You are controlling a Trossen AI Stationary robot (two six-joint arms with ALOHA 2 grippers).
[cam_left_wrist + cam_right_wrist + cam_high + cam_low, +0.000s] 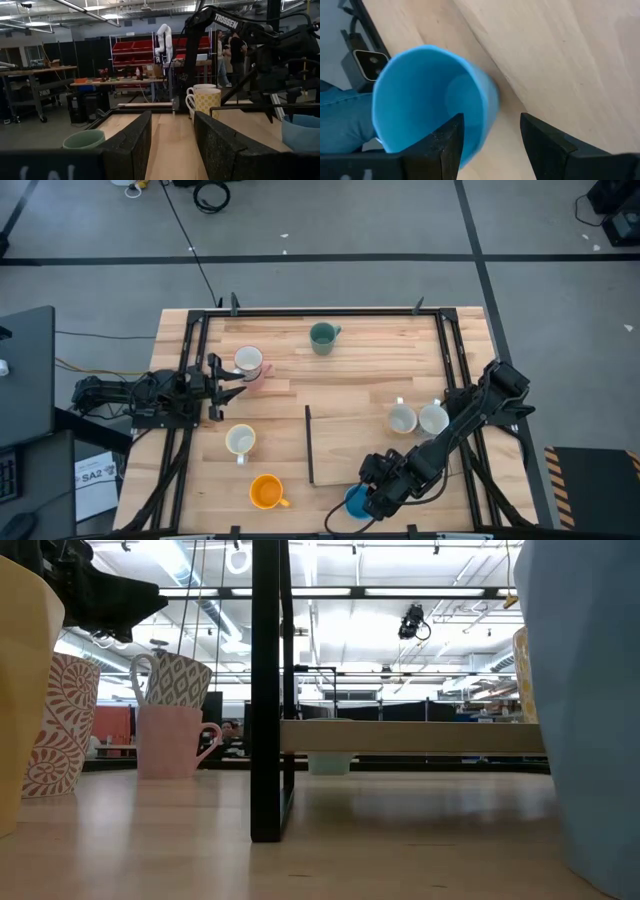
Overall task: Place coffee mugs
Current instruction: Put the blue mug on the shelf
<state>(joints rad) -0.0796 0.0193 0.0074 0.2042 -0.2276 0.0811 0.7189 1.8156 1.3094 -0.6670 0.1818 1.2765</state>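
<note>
Right wrist view shows you the blue mug [432,100] standing upright at the table's near edge, mouth toward the camera, one finger of the open right gripper [490,145] inside its rim. High view counts seven mugs — low view only reveals patterned ones. Left gripper [222,387] waits open, empty.

Grey floor [400,220] crossed by dark tape lines; red bin shelves [135,52] behind, ceiling strip lights [420,592] overhead

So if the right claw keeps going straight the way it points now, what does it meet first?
The blue mug, most likely. The right claw is open, one finger already over the mug's rim. Beyond that lies bare table, though depth is hard to judge from here.
</note>
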